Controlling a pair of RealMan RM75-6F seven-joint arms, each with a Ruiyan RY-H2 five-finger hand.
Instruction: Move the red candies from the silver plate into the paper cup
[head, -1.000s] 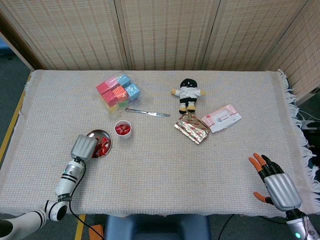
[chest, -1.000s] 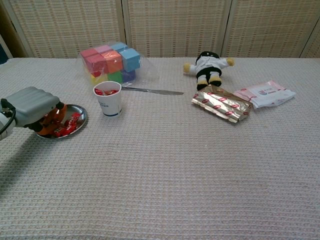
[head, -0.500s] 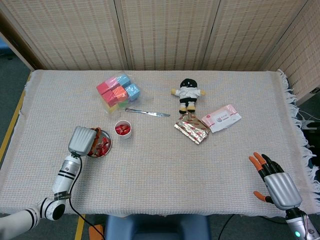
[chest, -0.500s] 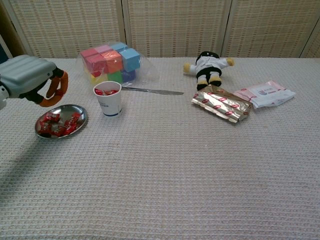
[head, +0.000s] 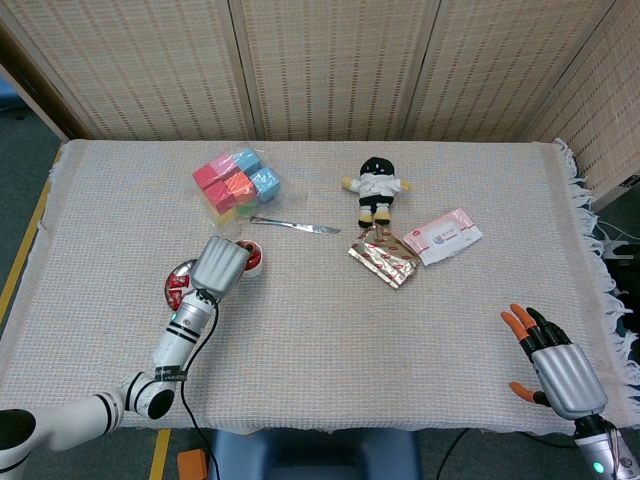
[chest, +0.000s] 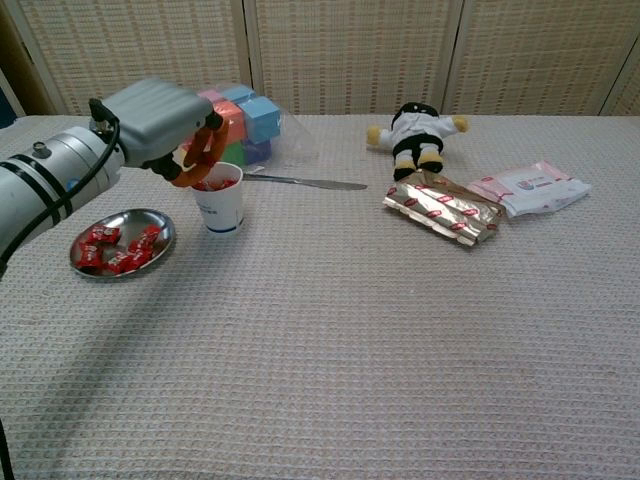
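1. Your left hand (chest: 170, 125) hangs over the paper cup (chest: 218, 203) in the upper left of the chest view, fingers curled down to the rim. Whether a candy sits in them you cannot tell from either view.
2. Your right hand (head: 553, 363) hovers at the lower right of the head view, fingers spread, holding nothing.
3. The red candies (chest: 112, 247) left to move lie in the silver plate (chest: 160, 222), left of the cup and just below it in the chest view; some red ones already show inside the cup.
4. Expect the candies to be light, small and probably slick in their wrappers, so they may slide on the metal. Pinch one by its body from above, rather than scooping.
5. The cup looks light and easy to tip; keep your fingers off its rim when releasing.
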